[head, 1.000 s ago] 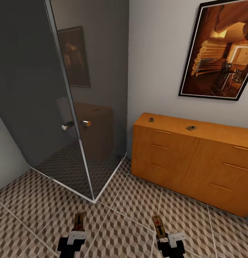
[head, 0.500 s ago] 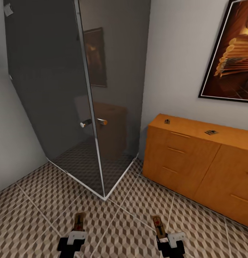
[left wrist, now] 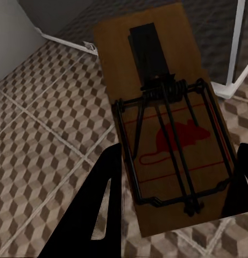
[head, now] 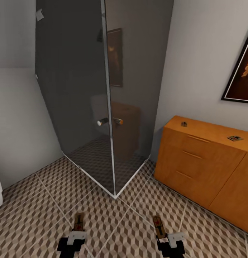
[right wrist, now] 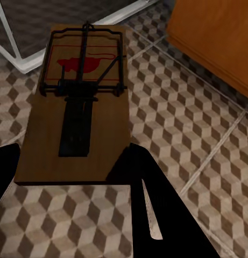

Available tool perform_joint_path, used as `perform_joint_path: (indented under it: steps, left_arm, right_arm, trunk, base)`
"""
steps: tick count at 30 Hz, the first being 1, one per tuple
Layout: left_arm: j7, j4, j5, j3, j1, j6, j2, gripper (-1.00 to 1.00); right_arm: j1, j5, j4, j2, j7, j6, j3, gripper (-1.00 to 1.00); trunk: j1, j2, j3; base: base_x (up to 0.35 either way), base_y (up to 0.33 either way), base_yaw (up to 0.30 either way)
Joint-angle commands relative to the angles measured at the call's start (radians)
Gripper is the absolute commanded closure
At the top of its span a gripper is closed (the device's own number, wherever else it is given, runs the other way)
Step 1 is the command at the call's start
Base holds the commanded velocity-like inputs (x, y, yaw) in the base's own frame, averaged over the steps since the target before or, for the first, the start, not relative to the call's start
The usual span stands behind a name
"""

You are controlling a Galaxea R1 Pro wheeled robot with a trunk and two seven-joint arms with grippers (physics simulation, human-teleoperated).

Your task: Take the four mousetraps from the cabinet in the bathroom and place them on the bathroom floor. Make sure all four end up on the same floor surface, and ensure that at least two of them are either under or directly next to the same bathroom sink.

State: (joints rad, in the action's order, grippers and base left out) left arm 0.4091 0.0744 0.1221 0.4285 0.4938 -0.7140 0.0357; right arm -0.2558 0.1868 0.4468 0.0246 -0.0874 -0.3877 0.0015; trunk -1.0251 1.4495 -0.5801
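Nearest, the left gripper [head: 78,224] and right gripper [head: 160,229] each have their fingers closed on the edges of a mousetrap — left trap [left wrist: 164,121], right trap [right wrist: 80,102] — held flat and low over the bathroom floor [head: 113,218], probably so both can be carried to the sink. The wrist views show the red mouse print and wire springs; the head view alone shows two more mousetraps [head: 184,124] [head: 234,138] atop the cabinet [head: 195,161], to the right of the glass shower [head: 102,107].
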Motion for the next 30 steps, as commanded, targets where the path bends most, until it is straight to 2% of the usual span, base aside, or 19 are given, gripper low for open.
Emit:
perform_joint_path:
  steps: [1,30]
  left_arm:
    - [0.002,0.004,0.008,0.009,0.002,-0.005,0.001,1.00]
    - [0.002,0.004,0.008,0.009,0.002,-0.005,0.001,1.00]
  right_arm:
    - [0.000,0.008,0.000,0.000,-0.006,-0.002,0.000,1.00]
    - [0.000,0.008,0.000,0.000,-0.006,-0.002,0.000,1.00]
  trunk:
    - [0.000,0.001,-0.001]
    - [0.000,0.001,-0.001]
  base:
    - [0.000,0.000,0.255]
    - [0.000,0.000,0.256]
